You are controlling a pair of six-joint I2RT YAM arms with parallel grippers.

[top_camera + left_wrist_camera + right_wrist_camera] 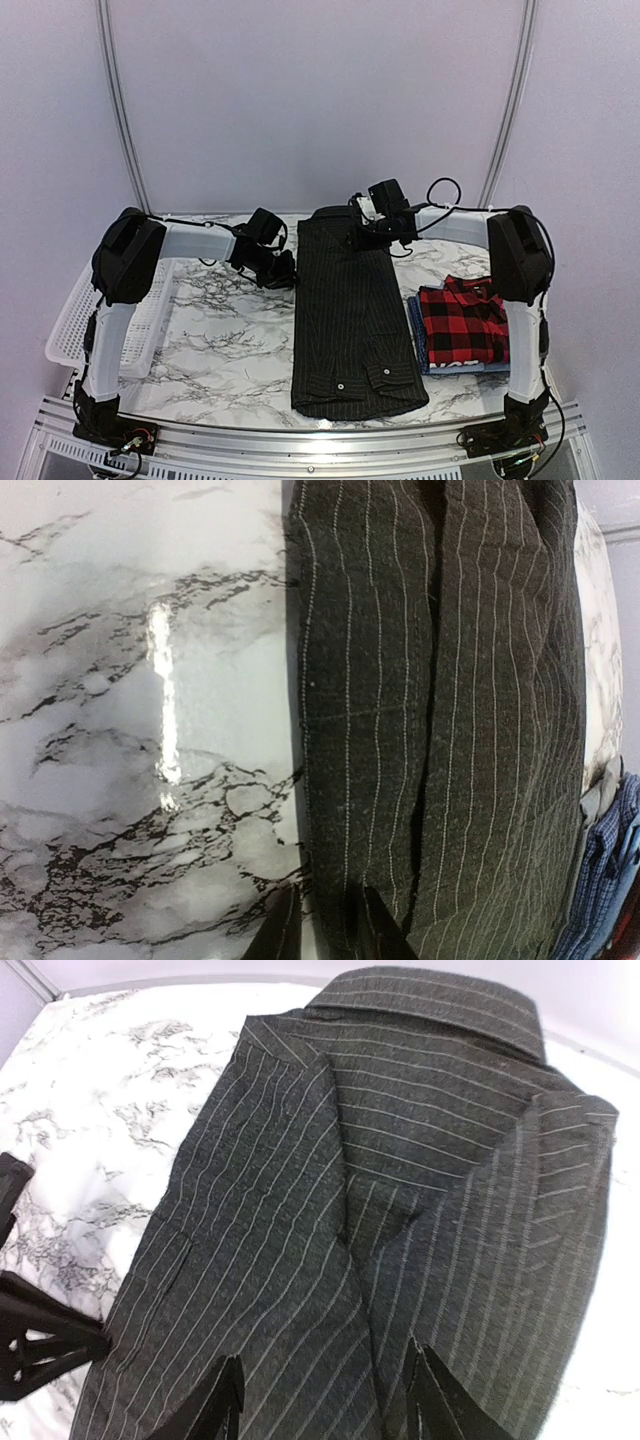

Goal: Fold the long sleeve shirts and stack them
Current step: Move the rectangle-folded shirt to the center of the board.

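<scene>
The black pinstriped shirt [350, 320] lies on the table as a long narrow strip, sleeves folded in, collar at the far end and cuffs at the near end. The red-and-black plaid shirt [462, 322] lies folded on top of the blue shirt [418, 335] at the right. My left gripper [276, 268] is nearly closed at the shirt's left edge; its fingers [268, 932] straddle that edge [330, 780]. My right gripper [384, 226] is open above the collar end [400, 1110], its fingertips [440, 1400] spread wide over the cloth and holding nothing.
A white mesh basket [68, 322] stands at the table's left edge. The marble tabletop [225, 340] shows between the basket and the black shirt. The blue shirt's edge shows at the lower right of the left wrist view [603, 880]. The left gripper [30, 1345] shows in the right wrist view.
</scene>
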